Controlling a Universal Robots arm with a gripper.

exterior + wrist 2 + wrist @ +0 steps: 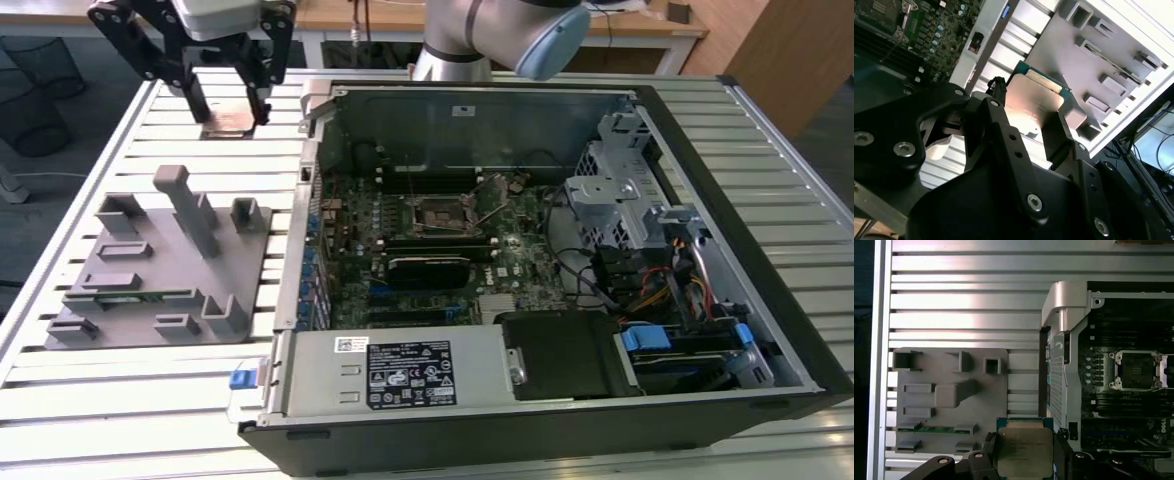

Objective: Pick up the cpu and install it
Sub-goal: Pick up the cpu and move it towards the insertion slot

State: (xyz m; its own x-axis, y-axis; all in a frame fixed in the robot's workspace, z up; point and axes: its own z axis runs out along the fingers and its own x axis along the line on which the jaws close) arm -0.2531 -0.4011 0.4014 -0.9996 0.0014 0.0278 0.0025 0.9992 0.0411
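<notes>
Two fingers (196, 100) are clamping the cpu (227, 118), one on each of two opposite edges, drawn in narrow against the chip.

Both wrist views are showing the cpu (1024, 450) lying flat between the fingers (1061, 455), with its metal lid turned toward the cameras. In the second wrist view a thin green edge is showing along the side of the cpu (1036, 97) farthest from the finger (1056, 132) roots.

The cpu is hanging above the slatted bench (134, 400), clear of everything but the fingers.

- Fixture (160, 270): a grey plate with raised blocks and pockets is lying on the bench, apart from the fingers. In the first wrist view it (949, 395) is sitting beyond the fingertips and off to one side.
- Case (534, 250): this is lying open on the bench, at the exterior view's right of the fingers. Its near wall is passing just beside the cpu in the first wrist view.
- Socket (441, 212): this is sitting on the board inside the case, well apart from the fingers. In the first wrist view it (1134, 371) is showing a dark square centre in a metal frame.
- Arm (461, 40): this is rising behind the case, beyond the fingers.
</notes>
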